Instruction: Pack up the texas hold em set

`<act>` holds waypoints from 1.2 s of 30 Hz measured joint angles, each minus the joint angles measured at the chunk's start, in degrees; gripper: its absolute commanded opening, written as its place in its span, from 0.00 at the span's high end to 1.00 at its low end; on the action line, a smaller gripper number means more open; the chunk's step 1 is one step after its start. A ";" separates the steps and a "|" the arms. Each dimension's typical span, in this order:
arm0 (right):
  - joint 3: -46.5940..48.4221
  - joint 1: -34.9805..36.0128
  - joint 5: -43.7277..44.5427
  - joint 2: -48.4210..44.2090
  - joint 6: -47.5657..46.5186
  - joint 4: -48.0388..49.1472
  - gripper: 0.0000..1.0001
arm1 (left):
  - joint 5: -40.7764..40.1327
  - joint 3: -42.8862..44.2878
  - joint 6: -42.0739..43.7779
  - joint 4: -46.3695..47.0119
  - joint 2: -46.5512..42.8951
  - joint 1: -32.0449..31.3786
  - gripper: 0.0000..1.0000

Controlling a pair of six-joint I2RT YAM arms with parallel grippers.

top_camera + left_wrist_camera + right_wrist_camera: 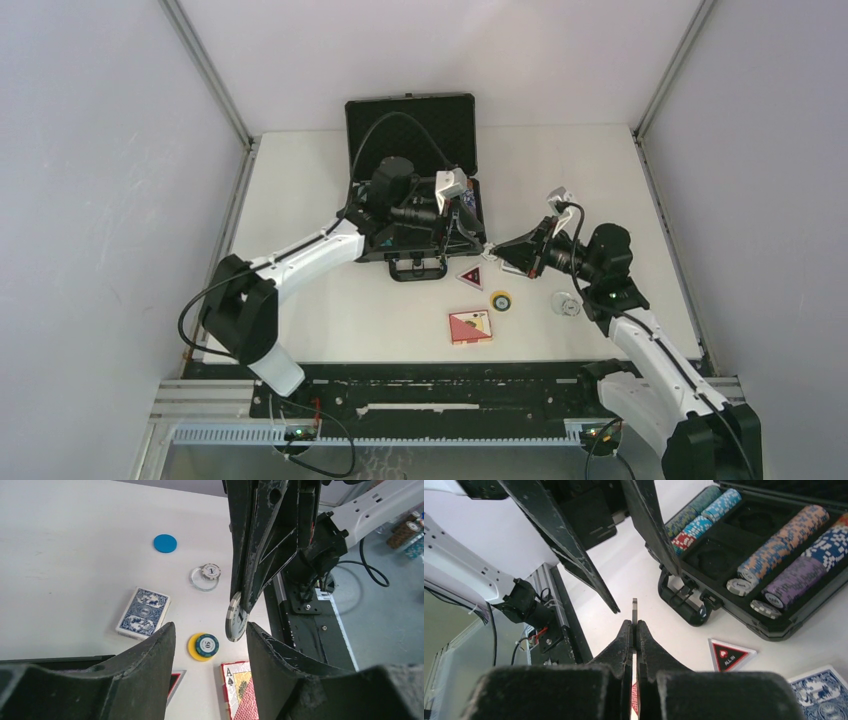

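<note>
We record one poker chip (236,625), pinched in the right claw (634,625), just off the near-right corner of the open briefcase (410,125). The left claw (210,627) stands half-wide around it, gaps unequal.

Bright, even light is thrown from above; the white table (330,200) is rendered close to overexposure, and only faint, soft shadows are cast beneath the arms. In the left wrist view the table is washed out towards 10 o'clock, and the fingers (145,670) of the left gripper (211,627) at 6 o'clock are blurred, while the poker chip (236,622) is rendered sharp. In the right wrist view the fingers (651,650) of the right gripper (634,623) at 6 o'clock are softened; the chip rows (784,535) at 2 o'clock are kept crisp.
</note>
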 measured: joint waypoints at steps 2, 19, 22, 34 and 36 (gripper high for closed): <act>0.00 0.09 -0.33 -0.52 0.28 0.96 1.00 | 0.94 0.00 -0.22 0.02 0.11 0.00 0.44; 0.00 0.50 -1.03 -0.76 0.90 2.51 1.00 | 8.28 0.00 -0.76 0.83 0.85 -0.48 0.81; 0.00 0.61 -1.09 -0.76 0.87 2.43 1.00 | 8.61 0.00 -0.74 0.79 1.57 -0.52 0.83; -0.02 0.94 -1.38 -0.76 -0.63 0.52 0.97 | 9.29 0.15 -0.02 -1.88 2.03 -0.57 1.00; -0.02 0.96 -1.29 -0.76 -0.76 0.24 0.88 | 9.29 0.15 0.72 -2.40 2.03 -0.57 1.00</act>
